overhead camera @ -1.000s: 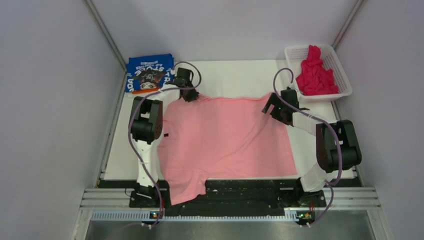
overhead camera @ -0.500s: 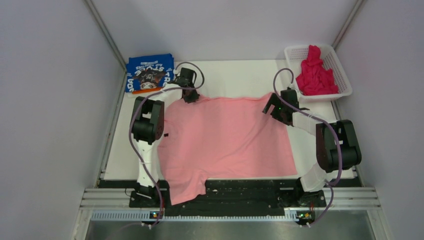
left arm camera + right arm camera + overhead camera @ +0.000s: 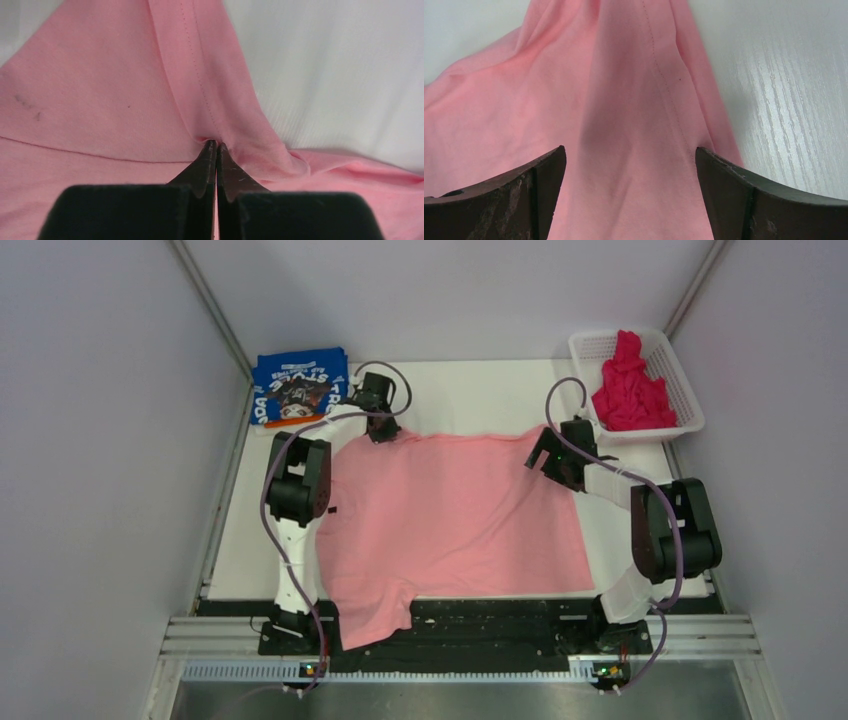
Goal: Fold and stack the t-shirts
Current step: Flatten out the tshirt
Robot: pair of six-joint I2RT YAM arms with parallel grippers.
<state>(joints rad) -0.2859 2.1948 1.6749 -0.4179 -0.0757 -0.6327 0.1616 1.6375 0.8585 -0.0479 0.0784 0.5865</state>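
blue shirt (image 3: 298,386): lay folded, print up, at the far left corner of the table (image 3: 470,390).
left gripper (image 3: 216,145): jaws were pressed together at the far left corner of the pink shirt (image 3: 450,515), with a pucker of its cloth pinched between the tips.
pink shirt: lay spread across the middle of the table, its near left part hanging over the front edge.
right gripper (image 3: 630,150): jaws stood wide apart over the pink shirt's far right corner, a hemmed fold lying between them, nothing gripped.
magenta shirt (image 3: 630,390): was heaped in the basket (image 3: 690,405) at the far right.
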